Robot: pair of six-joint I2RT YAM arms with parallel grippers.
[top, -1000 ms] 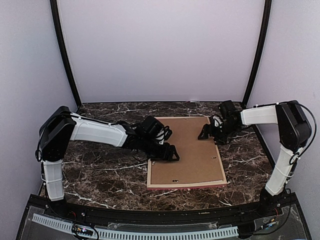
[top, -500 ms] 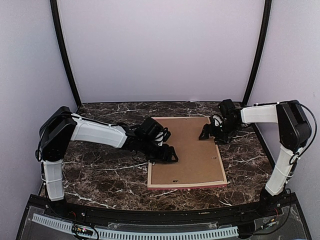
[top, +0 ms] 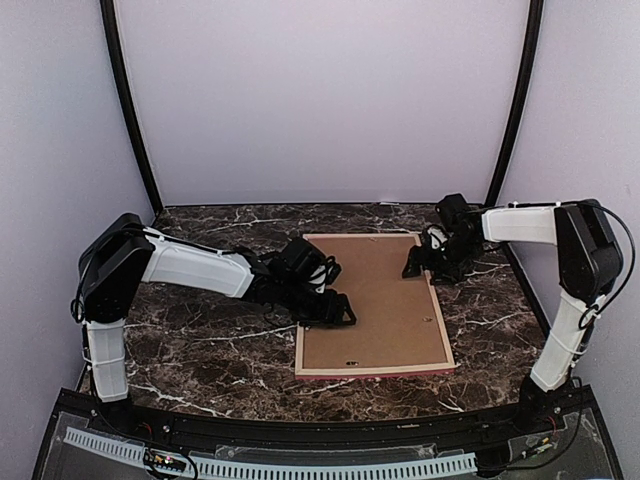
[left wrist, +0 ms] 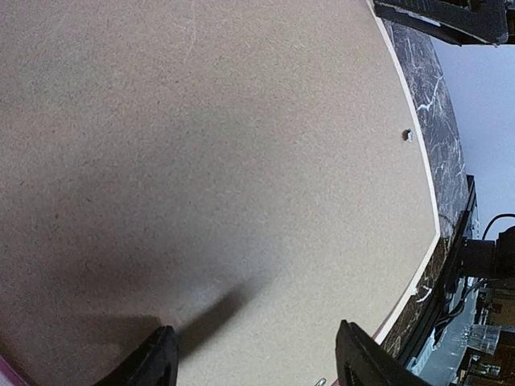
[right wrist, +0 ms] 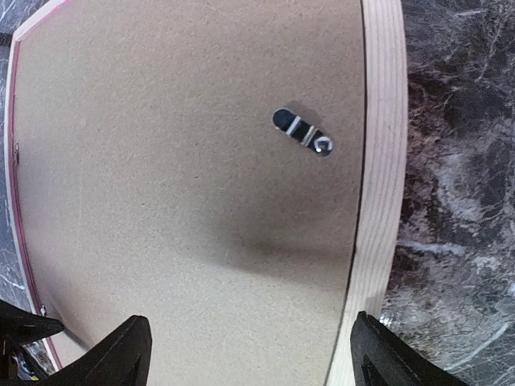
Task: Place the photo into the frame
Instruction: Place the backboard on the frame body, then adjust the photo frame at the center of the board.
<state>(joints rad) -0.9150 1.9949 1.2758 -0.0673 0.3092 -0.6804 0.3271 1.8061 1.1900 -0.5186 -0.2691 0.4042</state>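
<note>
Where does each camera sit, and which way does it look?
Top: above and behind the arms, looking down at the table; both arms show.
Left wrist: on the left arm, facing down at the board; left gripper shows.
Right wrist: on the right arm, facing down at board and frame; right gripper shows.
Shared: all three see the board.

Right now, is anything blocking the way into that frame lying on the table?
Yes. A brown backing board fills the back of the frame, covering its whole opening, with a small black clip on it near one wood edge. Both the left gripper and right gripper are open above it. No photo is in view.
</note>
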